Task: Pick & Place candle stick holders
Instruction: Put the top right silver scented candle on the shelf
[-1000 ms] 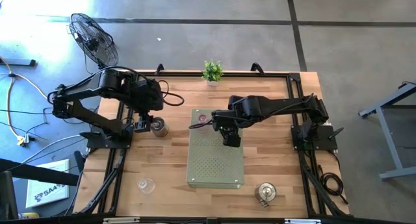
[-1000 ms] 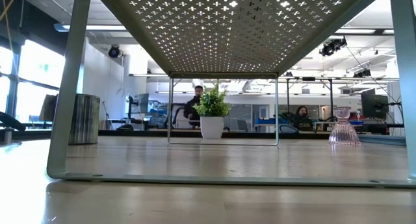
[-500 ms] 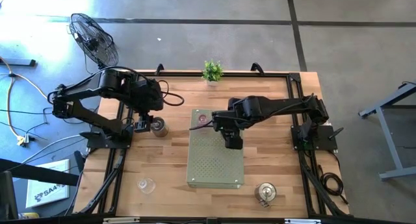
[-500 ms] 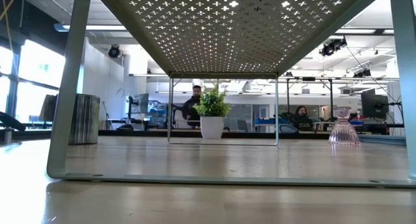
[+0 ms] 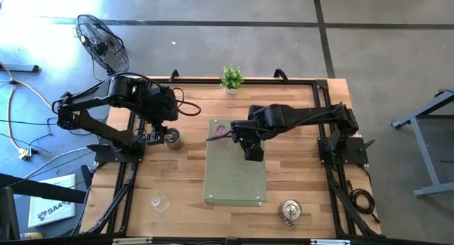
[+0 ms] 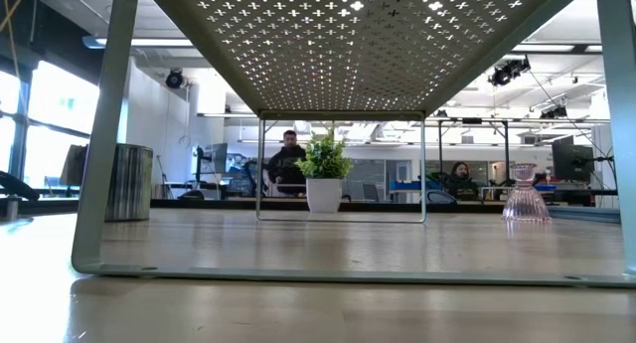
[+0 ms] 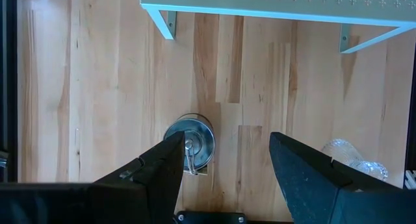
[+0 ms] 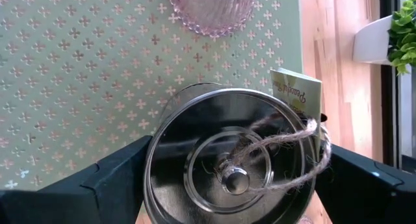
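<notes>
Three metal holders [image 5: 172, 139], two pink [image 8: 211, 10], one clear [image 5: 159, 201]

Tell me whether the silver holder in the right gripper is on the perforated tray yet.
Cannot tell. The right gripper clasps the silver holder over the perforated tray, beside the pink glass holder, but no view shows whether its base touches.

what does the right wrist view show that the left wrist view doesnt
Only the right wrist view shows the right gripper shut on a silvery metal holder with a twine loop and paper tag, held above the rack's top, a pink glass holder standing on that top, and the potted plant.

Only the left wrist view shows the left gripper open above another metal holder standing on the wooden table, and a clear glass holder farther off.

Both show the pale green perforated rack.
</notes>
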You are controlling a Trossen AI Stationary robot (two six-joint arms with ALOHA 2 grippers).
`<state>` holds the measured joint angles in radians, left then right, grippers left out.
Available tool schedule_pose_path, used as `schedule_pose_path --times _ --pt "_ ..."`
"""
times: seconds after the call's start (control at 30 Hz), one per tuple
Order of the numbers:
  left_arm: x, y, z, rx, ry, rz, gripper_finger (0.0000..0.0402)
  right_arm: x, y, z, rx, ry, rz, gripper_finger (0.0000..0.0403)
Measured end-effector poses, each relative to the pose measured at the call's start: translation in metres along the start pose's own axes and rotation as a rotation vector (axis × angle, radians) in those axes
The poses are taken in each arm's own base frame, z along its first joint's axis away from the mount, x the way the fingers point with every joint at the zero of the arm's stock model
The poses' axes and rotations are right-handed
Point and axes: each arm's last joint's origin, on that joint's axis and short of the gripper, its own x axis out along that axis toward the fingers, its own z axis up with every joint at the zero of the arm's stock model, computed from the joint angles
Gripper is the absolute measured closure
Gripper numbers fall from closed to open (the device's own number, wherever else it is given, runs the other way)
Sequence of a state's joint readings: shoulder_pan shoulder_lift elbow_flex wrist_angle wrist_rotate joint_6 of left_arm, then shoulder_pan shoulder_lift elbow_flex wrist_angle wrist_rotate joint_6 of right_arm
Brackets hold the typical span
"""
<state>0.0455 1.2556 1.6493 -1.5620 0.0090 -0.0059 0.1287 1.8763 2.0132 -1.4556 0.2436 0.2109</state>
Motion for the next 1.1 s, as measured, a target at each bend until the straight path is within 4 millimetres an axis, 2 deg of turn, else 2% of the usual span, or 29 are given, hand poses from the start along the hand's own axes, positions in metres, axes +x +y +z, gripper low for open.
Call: schedule_pose_path --times 1.1 --pt "0.0002 0.0 0.0002 0.0 0.001 0.001 0.0181 0.0017 -0.0077 0.0039 0.017 -0.018 0.013 0.0042"
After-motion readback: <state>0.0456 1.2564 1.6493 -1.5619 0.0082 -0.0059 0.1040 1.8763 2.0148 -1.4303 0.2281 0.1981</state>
